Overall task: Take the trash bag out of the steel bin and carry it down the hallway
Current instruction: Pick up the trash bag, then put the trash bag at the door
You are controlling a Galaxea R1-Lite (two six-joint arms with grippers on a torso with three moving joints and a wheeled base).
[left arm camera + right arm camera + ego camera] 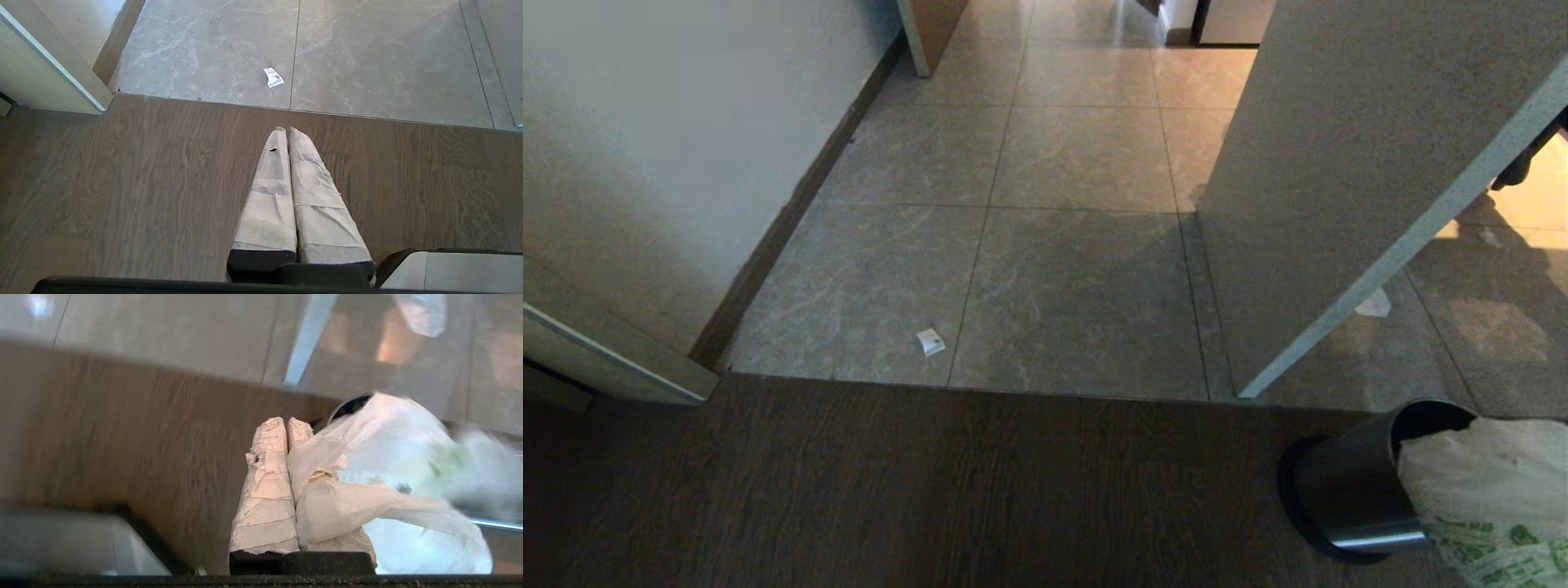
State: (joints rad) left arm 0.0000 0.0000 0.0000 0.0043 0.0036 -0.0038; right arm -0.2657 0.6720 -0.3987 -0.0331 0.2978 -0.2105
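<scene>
Bag extraction under way.
Right gripper [288,426] clamped on trash bag [1494,490], partly out of steel bin [1347,490] at five o'clock; left gripper [286,134] closed, empty; hallway carry remains.

A wide strip of tiled floor [1078,269] lay open straight ahead. The grey wall corner [1307,245] stood on the right, the cream wall [670,147] closed the left.

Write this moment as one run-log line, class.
right gripper: shut on trash bag | bag: partly out of steel bin | left gripper: shut, idle
</scene>
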